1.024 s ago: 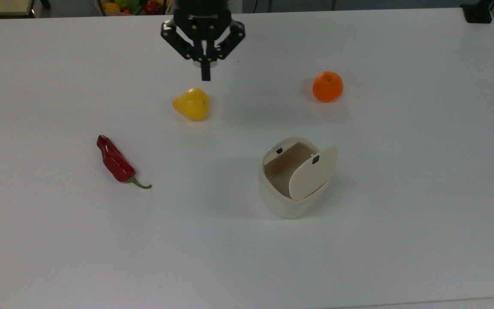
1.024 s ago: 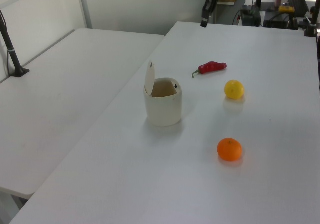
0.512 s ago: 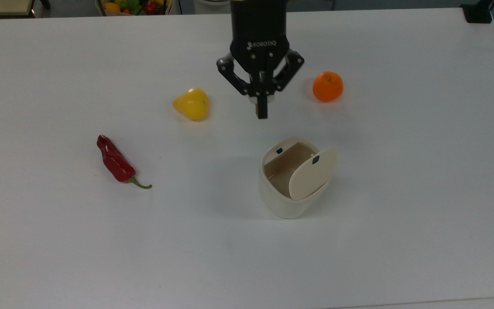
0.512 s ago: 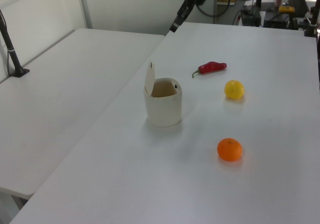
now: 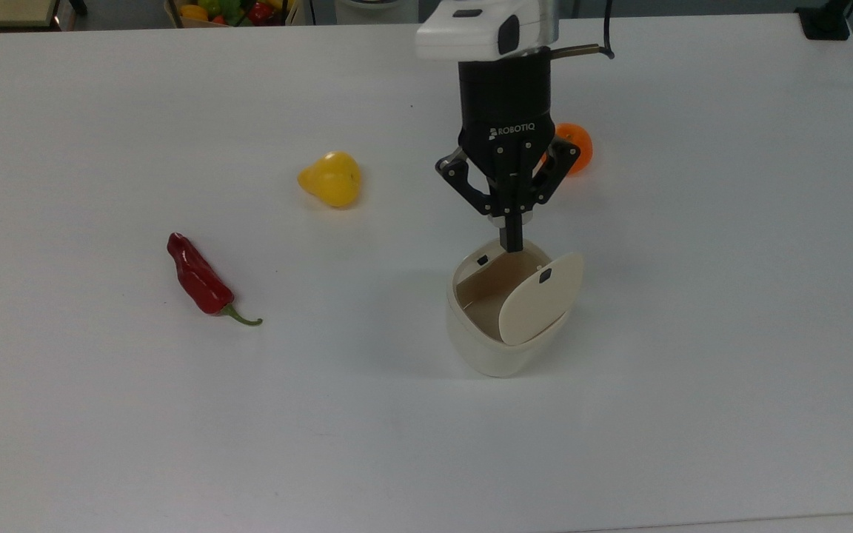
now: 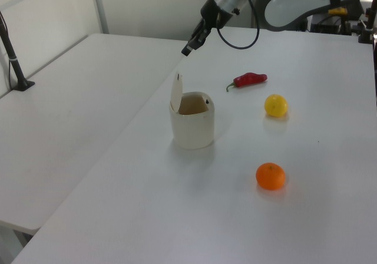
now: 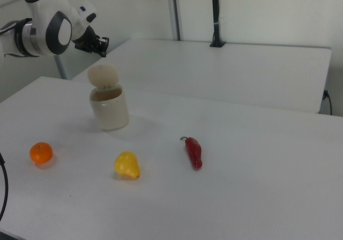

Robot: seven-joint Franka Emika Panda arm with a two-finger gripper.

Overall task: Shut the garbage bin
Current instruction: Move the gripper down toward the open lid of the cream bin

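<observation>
While the lid [image 5: 540,298] stood raised: the garbage bin [image 5: 504,311] sat open on the table [image 5: 693,370].
Gripper [image 5: 513,240]: jaws pressed together, empty, hanging well above the bin's rim.
Bin from the jaws: directly below.
Orange [image 6: 270,176]: well apart from the jaws.

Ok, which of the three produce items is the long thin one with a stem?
The red chili pepper, lying apart at the top view's left; the yellow pear and the orange are rounded.
</observation>
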